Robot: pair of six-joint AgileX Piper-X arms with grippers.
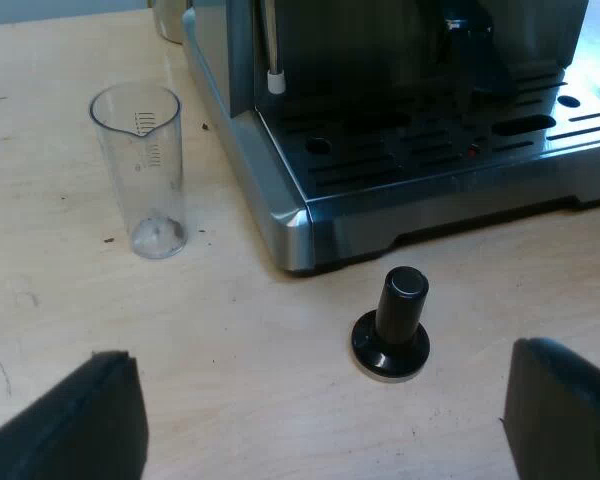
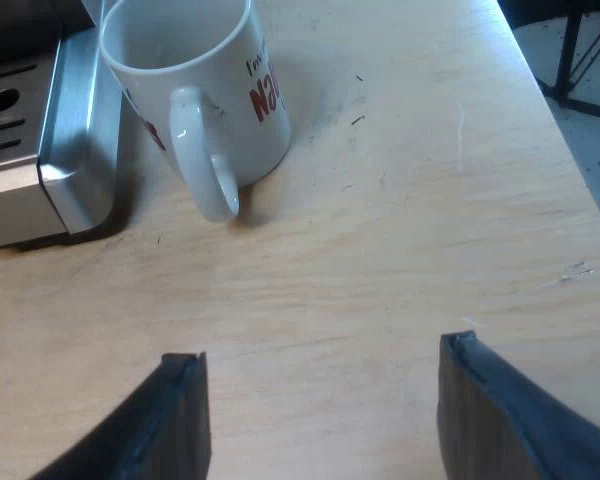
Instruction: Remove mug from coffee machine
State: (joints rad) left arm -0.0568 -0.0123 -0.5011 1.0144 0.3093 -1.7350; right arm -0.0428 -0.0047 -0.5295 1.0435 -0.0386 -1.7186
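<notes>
A white mug [image 2: 195, 90] with red lettering stands upright on the wooden table [image 2: 400, 250], close beside the corner of the espresso machine [image 2: 40, 130], its handle turned toward my right gripper [image 2: 320, 410]. That gripper is open, a short way back from the mug, with nothing between its fingers. My left gripper [image 1: 325, 420] is open over the table, in front of the espresso machine's drip tray [image 1: 430, 150]. A black-knobbed tamper [image 1: 392, 325] stands between this gripper and the machine.
A clear measuring glass [image 1: 145, 170] stands upright on the table beside the machine's corner. A steam wand [image 1: 273, 50] hangs over the drip tray. The table's edge [image 2: 565, 150] runs past the mug, with dark stand legs [image 2: 580, 50] beyond it.
</notes>
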